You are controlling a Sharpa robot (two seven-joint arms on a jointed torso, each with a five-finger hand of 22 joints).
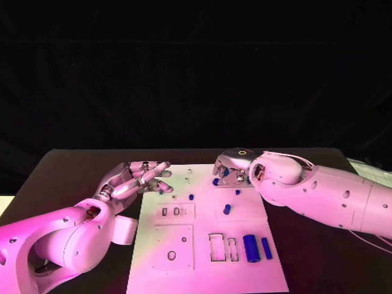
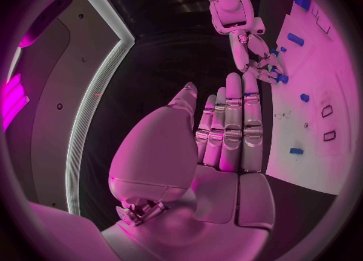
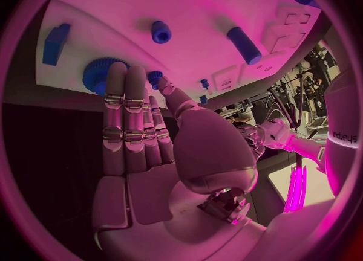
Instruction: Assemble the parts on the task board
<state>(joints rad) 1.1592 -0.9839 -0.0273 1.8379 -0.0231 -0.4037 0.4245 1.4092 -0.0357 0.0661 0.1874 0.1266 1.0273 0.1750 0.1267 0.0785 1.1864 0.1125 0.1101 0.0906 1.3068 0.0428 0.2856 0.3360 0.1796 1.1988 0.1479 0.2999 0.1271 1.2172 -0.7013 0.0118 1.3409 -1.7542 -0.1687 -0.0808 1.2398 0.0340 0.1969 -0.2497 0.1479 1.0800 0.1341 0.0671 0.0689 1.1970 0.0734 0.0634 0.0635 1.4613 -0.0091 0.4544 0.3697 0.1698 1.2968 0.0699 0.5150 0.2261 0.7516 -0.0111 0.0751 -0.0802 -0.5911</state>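
blue gear (image 3: 99,75) by right hand (image 3: 144,146) fingertips

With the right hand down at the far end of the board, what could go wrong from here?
The right hand has its fingertips at a blue gear and a small blue gear near the task board edge; a clumsy close could push either off onto the table. Several loose blue parts lie close by and might get knocked. The left hand hovers open, holding nothing, so the board is unbraced and may slide.
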